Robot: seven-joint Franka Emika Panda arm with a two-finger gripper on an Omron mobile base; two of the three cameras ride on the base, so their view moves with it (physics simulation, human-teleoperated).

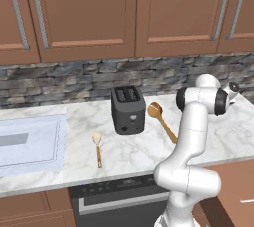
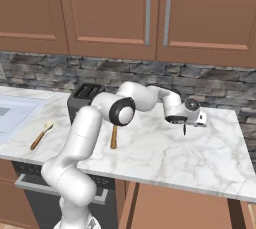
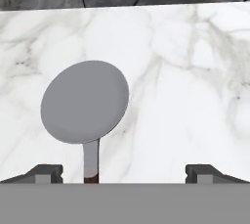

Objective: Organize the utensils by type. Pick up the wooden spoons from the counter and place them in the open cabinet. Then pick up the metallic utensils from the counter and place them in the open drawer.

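A grey metal spoon (image 3: pixel 85 101) with a round bowl and a dark-tipped handle lies on the white marble counter (image 3: pixel 185 86). It is just below my gripper (image 3: pixel 125 171), between the fingertips and nearer the left one. The gripper (image 2: pixel 185 127) hangs open over the counter's right part and holds nothing. The long golden-brown wooden spoon (image 1: pixel 161 118) lies right of the toaster, its handle (image 2: pixel 114 138) partly behind my arm. The shorter pale-bowled wooden spoon (image 1: pixel 97 149) (image 2: pixel 42 134) lies left of the toaster. The open cabinet is out of view. A brown drawer (image 2: pixel 175 208) seems pulled out below the counter edge.
A dark toaster (image 1: pixel 128 109) (image 2: pixel 82 98) stands mid-counter. A sink (image 1: pixel 30 144) is set into the counter at the left. Closed wall cabinets with silver bar handles (image 1: pixel 39 13) hang above a grey stone backsplash (image 1: pixel 74 80). A dark oven front (image 1: pixel 119 198) sits under the counter.
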